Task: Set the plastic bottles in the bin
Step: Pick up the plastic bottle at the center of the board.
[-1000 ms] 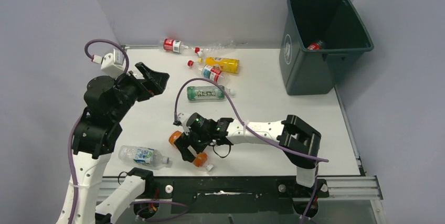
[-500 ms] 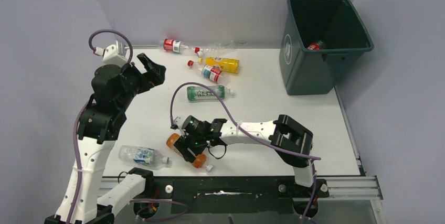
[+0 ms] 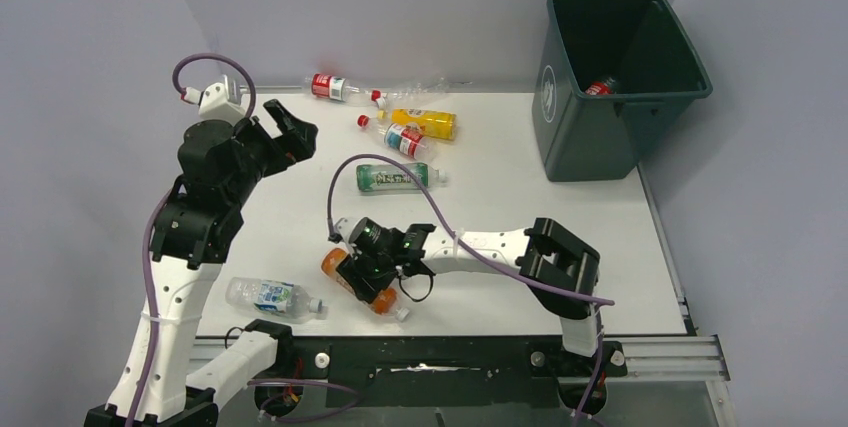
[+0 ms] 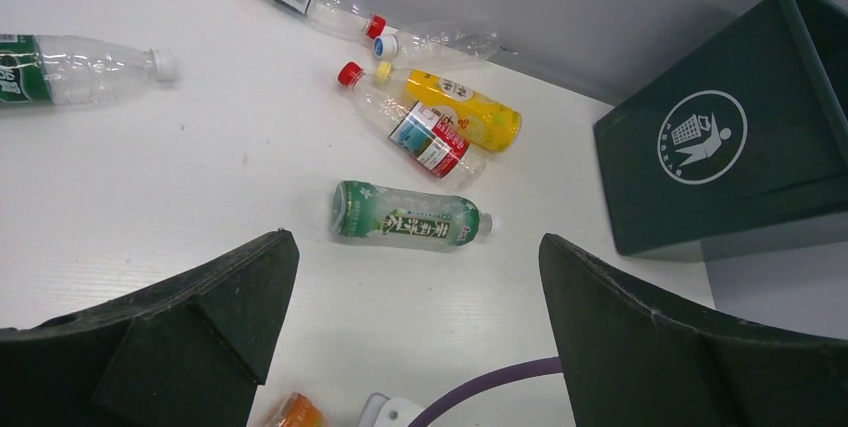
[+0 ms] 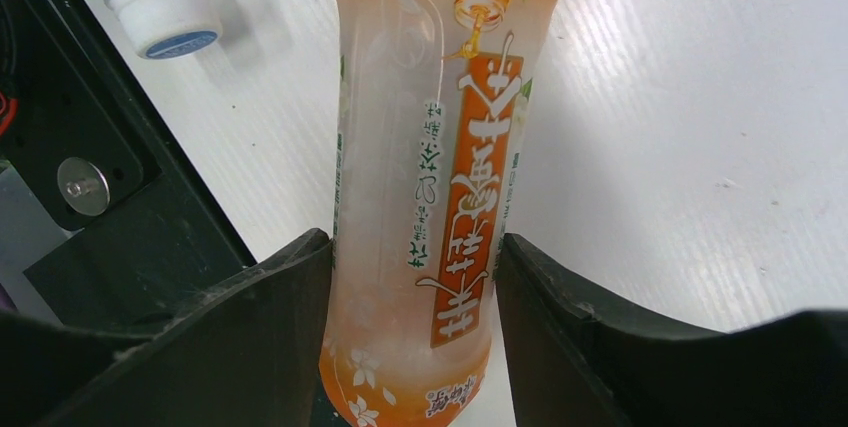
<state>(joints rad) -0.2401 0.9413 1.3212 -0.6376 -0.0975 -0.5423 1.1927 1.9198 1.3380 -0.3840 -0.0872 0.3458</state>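
The left arm (image 3: 170, 277) rises from its base with the elbow bent and holds the left gripper (image 3: 292, 137) high, its jaws spread wide. The right arm (image 3: 490, 244) lies low and reaches leftward. The right gripper (image 3: 366, 282) presses both fingers against an orange bottle (image 5: 430, 147).

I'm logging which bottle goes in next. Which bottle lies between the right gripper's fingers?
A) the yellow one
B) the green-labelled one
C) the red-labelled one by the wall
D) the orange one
D: the right wrist view shows the orange bottle lying between the fingers of the right gripper, one finger against each side of it.
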